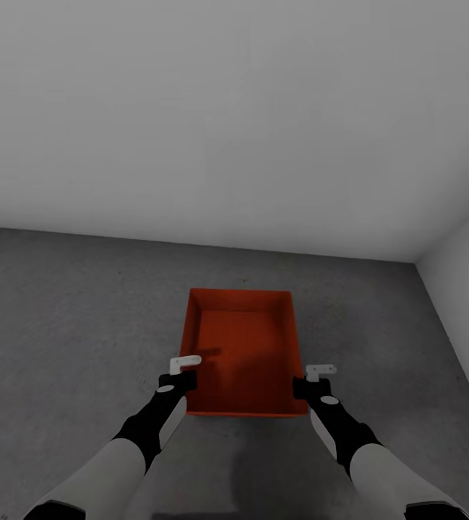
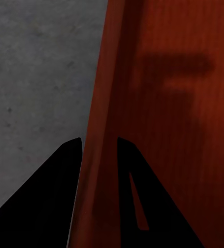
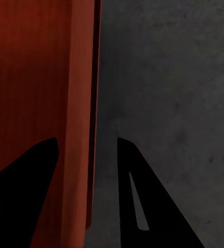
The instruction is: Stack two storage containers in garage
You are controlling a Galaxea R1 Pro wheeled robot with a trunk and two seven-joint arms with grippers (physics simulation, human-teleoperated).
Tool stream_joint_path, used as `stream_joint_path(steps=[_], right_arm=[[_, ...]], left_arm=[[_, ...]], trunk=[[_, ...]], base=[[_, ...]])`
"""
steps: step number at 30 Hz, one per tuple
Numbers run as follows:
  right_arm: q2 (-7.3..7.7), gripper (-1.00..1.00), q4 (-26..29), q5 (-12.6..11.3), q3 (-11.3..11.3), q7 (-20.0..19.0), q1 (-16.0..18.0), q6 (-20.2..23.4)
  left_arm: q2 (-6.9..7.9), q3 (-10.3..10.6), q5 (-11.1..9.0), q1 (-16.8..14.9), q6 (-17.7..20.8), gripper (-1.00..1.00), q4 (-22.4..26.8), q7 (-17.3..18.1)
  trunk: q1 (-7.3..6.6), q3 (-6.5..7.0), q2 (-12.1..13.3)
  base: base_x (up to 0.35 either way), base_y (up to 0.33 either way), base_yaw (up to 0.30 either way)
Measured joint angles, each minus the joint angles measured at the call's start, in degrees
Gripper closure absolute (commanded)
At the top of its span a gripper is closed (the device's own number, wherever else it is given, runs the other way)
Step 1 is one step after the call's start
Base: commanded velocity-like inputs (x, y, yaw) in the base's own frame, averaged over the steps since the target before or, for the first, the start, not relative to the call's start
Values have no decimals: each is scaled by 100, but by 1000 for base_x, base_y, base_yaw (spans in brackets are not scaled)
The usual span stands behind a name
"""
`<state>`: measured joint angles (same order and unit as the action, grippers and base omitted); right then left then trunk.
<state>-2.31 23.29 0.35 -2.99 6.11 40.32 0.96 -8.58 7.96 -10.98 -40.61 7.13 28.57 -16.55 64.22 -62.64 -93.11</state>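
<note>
Left gripper (image 1: pixel 185 365): nearest you, at the container's left wall near its near corner. In the left wrist view your fingers (image 2: pixel 49 196) sat one on each side of that wall, pinching it.
Right gripper (image 1: pixel 319 375): you had it at the right wall, level with the left one. In the right wrist view one finger (image 3: pixel 24 181) lay inside the bin and the other outside, with a gap between the outer finger and the wall; the jaws were spread, not pressed onto the rim.
Storage container (image 1: pixel 243 354): the orange-red bin lay between your two arms, open side up, above the concrete. Whether it rested on the floor or hung just over it, I could not tell.
Floor (image 1: pixel 68 325): dark grey and mottled around the bin.
Wall (image 1: pixel 234 123): plain pale grey, beyond the container, meeting a side wall at your right.
</note>
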Motion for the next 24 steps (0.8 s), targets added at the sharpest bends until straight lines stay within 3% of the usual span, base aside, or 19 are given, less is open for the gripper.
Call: stream_joint_path(steps=[23,24], right_arm=[[-7,100,17,20,28,-6,3,34],[-6,-100,18,21,28,-6,2,35]], left_arm=[[1,-4,16,0,54,100,39,-7],[1,1,7,0,51,100,38,-10]], trunk=[[0,1,0],[0,1,0]], base=[[0,0,0],[0,0,0]])
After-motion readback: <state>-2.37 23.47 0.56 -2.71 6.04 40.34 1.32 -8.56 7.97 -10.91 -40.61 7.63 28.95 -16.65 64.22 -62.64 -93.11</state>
